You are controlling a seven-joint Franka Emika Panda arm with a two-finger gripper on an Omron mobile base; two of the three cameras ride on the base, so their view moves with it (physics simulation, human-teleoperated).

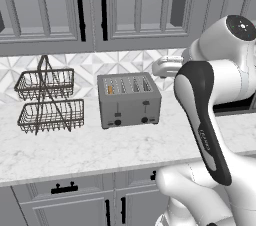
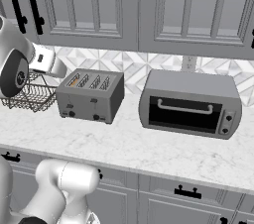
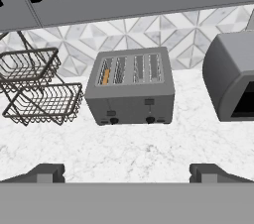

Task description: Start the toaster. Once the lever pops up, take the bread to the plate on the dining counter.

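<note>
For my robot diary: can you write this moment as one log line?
stage: waiting for lever to pop up | gripper: open, off the toaster | bread: in leftmost slot | levers: left down, right up | next: probably take bread once lever pops up

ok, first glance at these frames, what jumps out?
The toaster sits mid-worktop against the tiled wall, with the bread showing orange in its leftmost slot. A two-tier wire basket rack stands to its left and a grey toaster oven to its right. In the hand view the gripper hangs above the worktop in front of the toaster, fingertips wide apart with nothing between them.
</note>
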